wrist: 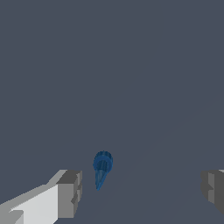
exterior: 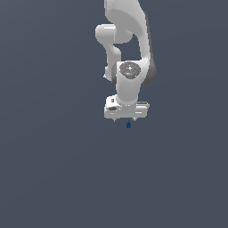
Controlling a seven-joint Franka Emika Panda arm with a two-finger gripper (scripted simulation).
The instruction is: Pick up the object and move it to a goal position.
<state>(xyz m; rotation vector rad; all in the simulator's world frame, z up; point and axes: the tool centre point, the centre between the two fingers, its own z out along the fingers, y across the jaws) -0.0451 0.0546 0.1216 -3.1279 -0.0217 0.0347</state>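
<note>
In the exterior view you barely see the fingers [exterior: 127, 119]; the hand's body hides them. The wrist view cuts both fingers off at the frame's edges. They stand spread wide, holding nothing. The blue object [wrist: 102, 167] [exterior: 128, 125] lies between them, nearer one finger, touching neither.

Obj [exterior: 128, 125] sits just below hand [exterior: 127, 119], btwn its spread fingers [wrist: 69, 193].

White arm reaching down, hand [exterior: 127, 119] low, fingers [wrist: 69, 194] spread wide
</note>
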